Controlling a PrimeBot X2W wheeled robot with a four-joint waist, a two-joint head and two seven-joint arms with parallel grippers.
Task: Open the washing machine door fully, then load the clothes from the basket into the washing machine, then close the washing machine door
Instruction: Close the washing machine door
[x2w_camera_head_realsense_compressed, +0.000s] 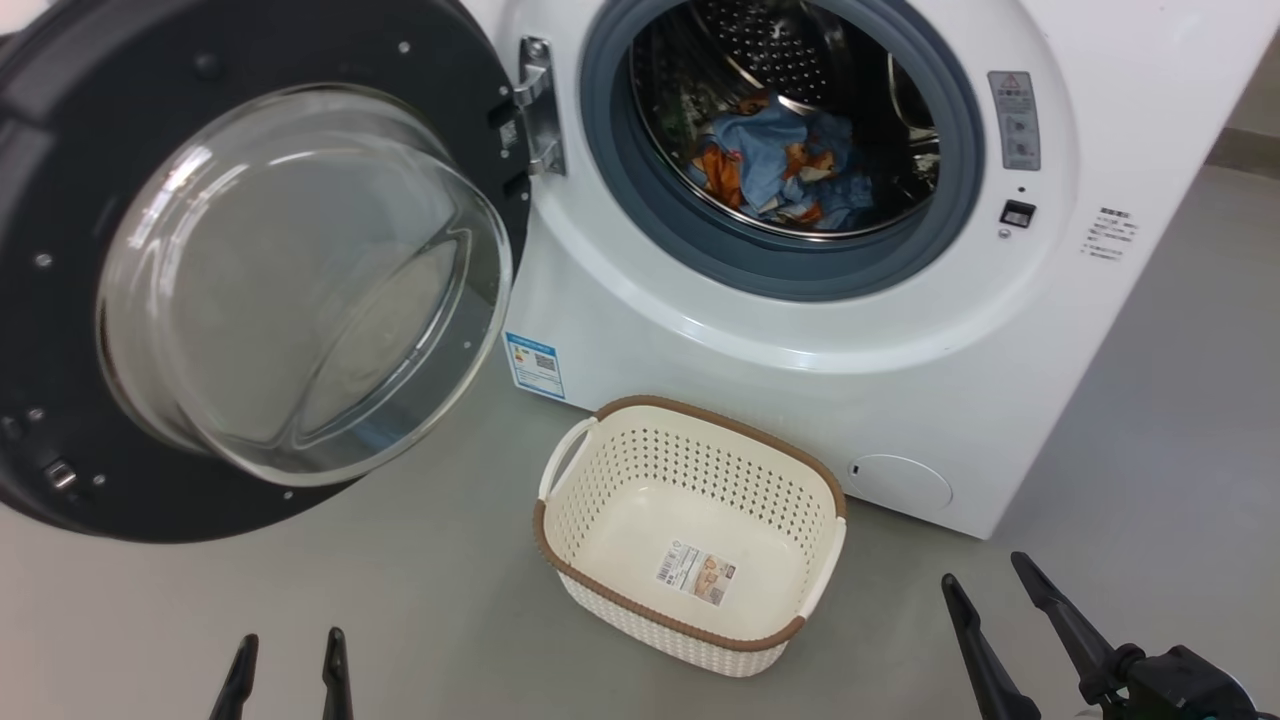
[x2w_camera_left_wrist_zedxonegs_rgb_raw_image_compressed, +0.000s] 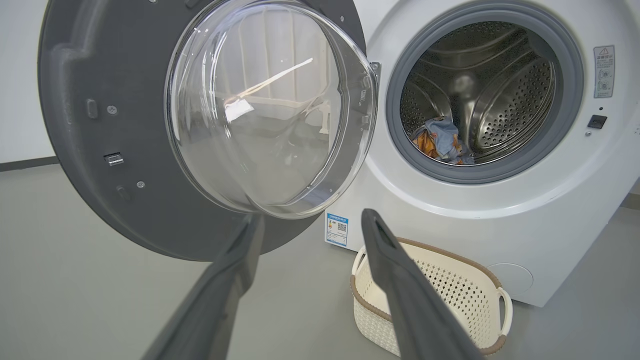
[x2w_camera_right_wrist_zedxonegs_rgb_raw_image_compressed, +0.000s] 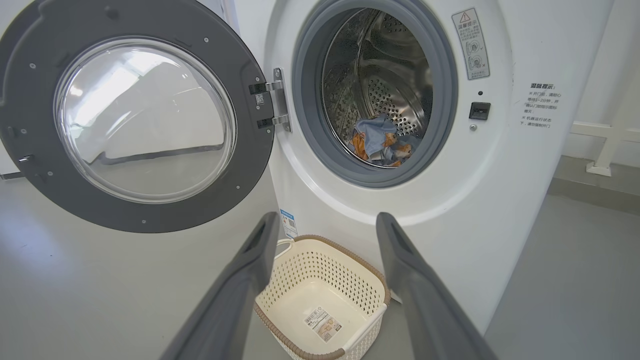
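Our left pincer (x2w_camera_head_realsense_compressed: 291, 636) sits low at the left of the head view, fingers spread and holding nothing. Our right pincer (x2w_camera_head_realsense_compressed: 983, 568) sits low at the right, also spread and holding nothing. Both hang above the grey floor (x2w_camera_head_realsense_compressed: 300, 600), well short of the washer (x2w_camera_head_realsense_compressed: 700, 330).

The door (x2w_camera_head_realsense_compressed: 260, 280) is swung wide to the left on its metal hinge (x2w_camera_head_realsense_compressed: 538, 105), and we look at its inner side and bulging glass bowl. The clothes (x2w_camera_head_realsense_compressed: 780, 165) lie bunched at the bottom of the steel drum (x2w_camera_head_realsense_compressed: 790, 60), inside the grey gasket (x2w_camera_head_realsense_compressed: 620, 190).

The basket (x2w_camera_head_realsense_compressed: 690, 405) stands on the floor just in front of the washer, below the drum opening and between our two pincers. Its bare bottom shows a label (x2w_camera_head_realsense_compressed: 697, 573). A blue sticker (x2w_camera_head_realsense_compressed: 535, 365) sits on the washer front near the basket's left handle, and a round flap (x2w_camera_head_realsense_compressed: 900, 483) is low on the right.
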